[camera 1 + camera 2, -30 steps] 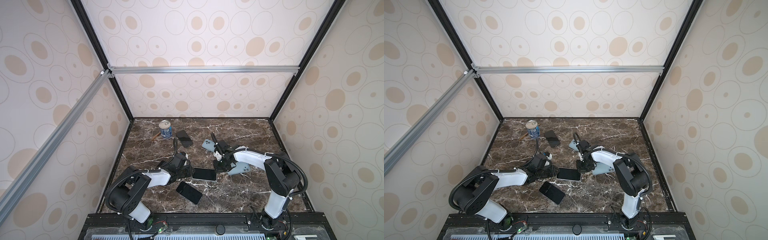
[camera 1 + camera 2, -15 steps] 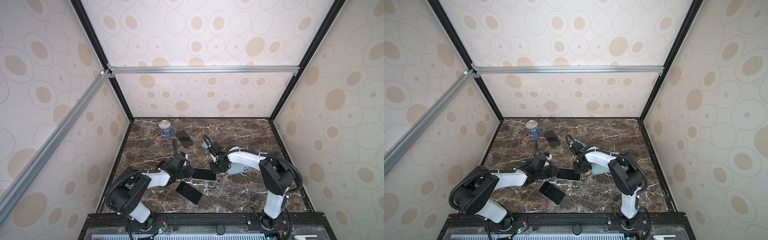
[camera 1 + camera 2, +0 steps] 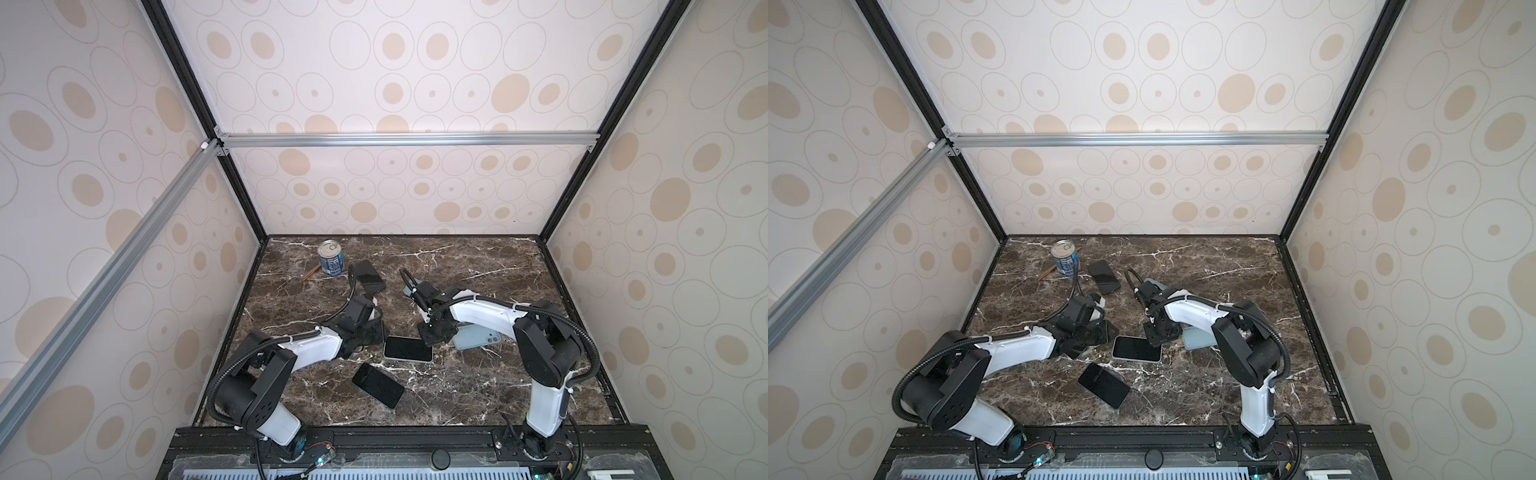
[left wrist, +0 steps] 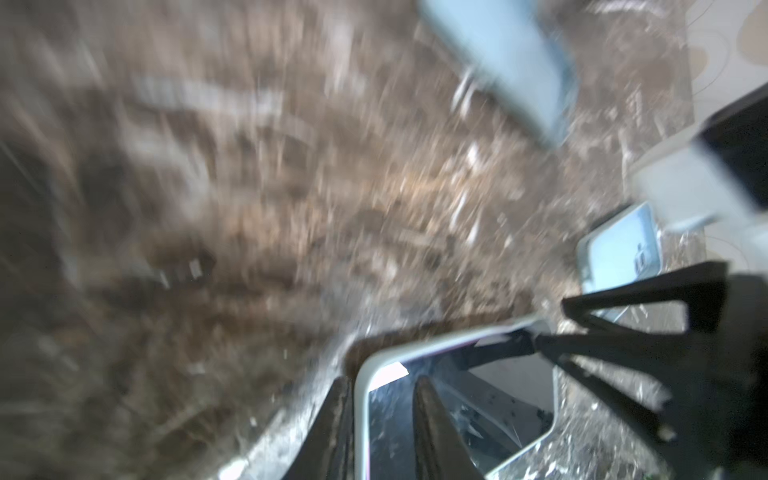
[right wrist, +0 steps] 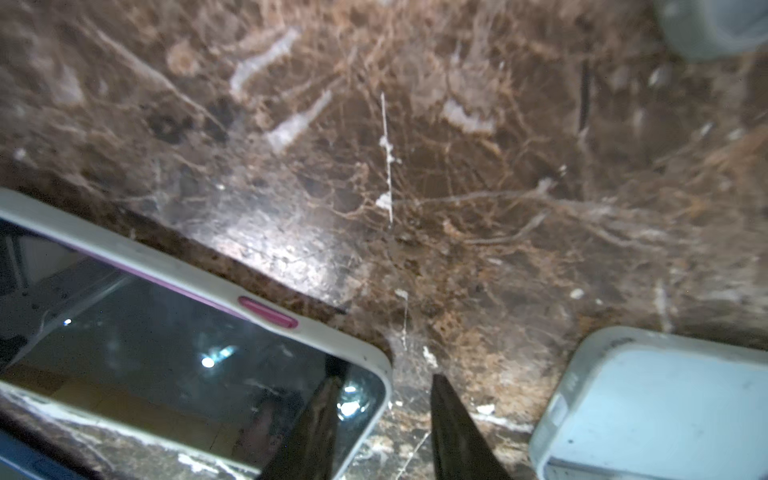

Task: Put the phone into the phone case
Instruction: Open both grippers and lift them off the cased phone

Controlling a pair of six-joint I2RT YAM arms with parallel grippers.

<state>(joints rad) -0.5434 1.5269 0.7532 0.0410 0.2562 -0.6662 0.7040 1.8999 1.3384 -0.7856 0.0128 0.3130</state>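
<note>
The dark-screened phone lies flat, screen up, inside a white round-cornered phone case with a pink side button. It rests on the brown marble tabletop, stretched between the two sets of fingers.

The left gripper meets one short end. In its wrist view one black finger runs along the outside of the white rim and the other lies over the glass, so the rim sits between them. They stand somewhat apart, and I cannot tell whether they pinch the rim.

The right gripper is at the opposite end, at the corner on the pink-button side. Its fingers are parted and clasp nothing. One hangs over the screen just inside that corner and the other over bare marble just past it, with the rounded corner showing in the gap.

The phone's long axis runs from the left fingers to the right fingers, crosswise in both top views. I cannot tell which end is its top.

A pale blue phone-shaped slab with camera lenses lies just beside the right fingers, on their outer side.
</note>
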